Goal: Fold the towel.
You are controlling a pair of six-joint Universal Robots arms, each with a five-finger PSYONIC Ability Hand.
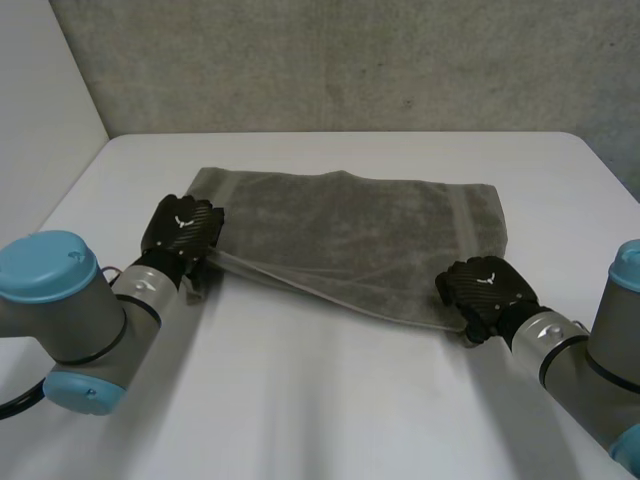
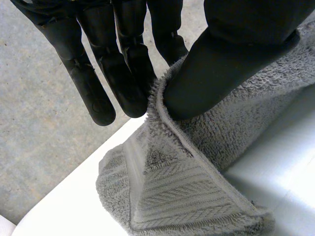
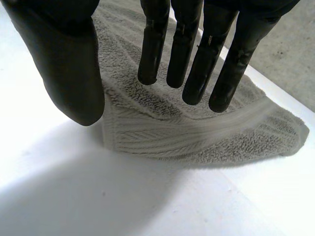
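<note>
1. Where it lies across the middle of the white table (image 1: 330,410), the towel (image 1: 350,230) is grey terry, spread out rather than bunched. It has a herringbone band and a stitched hem near each short end.
2. Its long axis runs side to side in front of the robot, with the short ends pointing to the table's left and right. The far edge is fairly straight. The near edge slants, lying farther from the robot at the left hand (image 1: 180,228) and closer at the right hand (image 1: 487,290).
3. The left hand is at the towel's near-left corner. In its wrist view the thumb (image 2: 216,64) presses the hem against the straight fingers (image 2: 123,73), pinching the cloth, and that corner stands up off the table.
4. The right hand is over the near-right corner. Its fingers (image 3: 197,73) are straight and spread above the cloth, and its thumb (image 3: 69,73) is beside the near edge. It grasps nothing, and the corner lies flat on the table.
</note>
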